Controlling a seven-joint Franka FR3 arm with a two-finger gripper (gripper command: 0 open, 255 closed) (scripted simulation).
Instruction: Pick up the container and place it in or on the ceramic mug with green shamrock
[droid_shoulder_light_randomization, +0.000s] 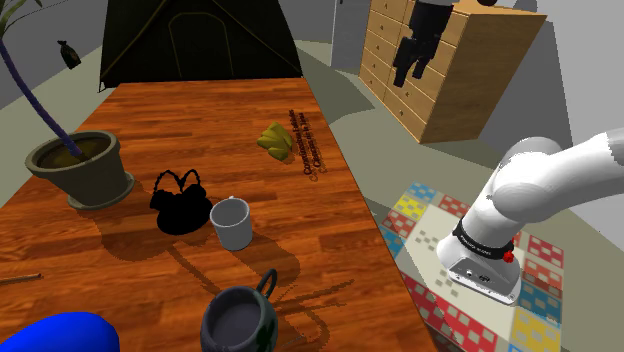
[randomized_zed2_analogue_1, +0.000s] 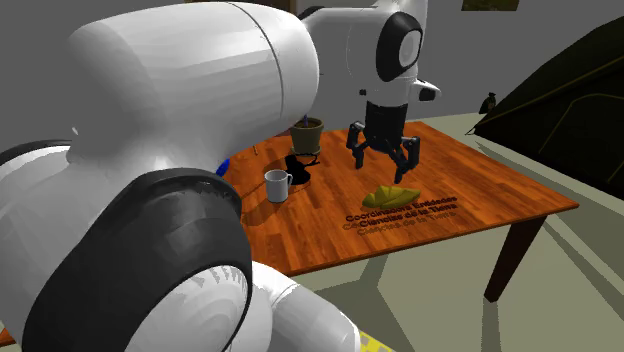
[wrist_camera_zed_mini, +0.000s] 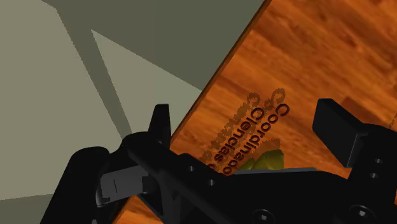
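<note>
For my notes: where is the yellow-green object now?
In the shoulder view, the yellow-green object lies near the table's right edge, beside the lettering, down and to the left of the open hand.

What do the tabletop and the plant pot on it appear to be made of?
Tabletop: polished wood, by its orange-brown grain streaks and faint sheen. Plant pot: dull olive-grey, matt, thick flared rim; probably clay or stoneware, though the look leaves plastic open.

Wooden table (droid_shoulder_light_randomization: 200, 110), drawer chest (droid_shoulder_light_randomization: 450, 95), dark tent (droid_shoulder_light_randomization: 200, 40), patchwork rug (droid_shoulder_light_randomization: 430, 215), grey walls (droid_shoulder_light_randomization: 40, 25)
</note>
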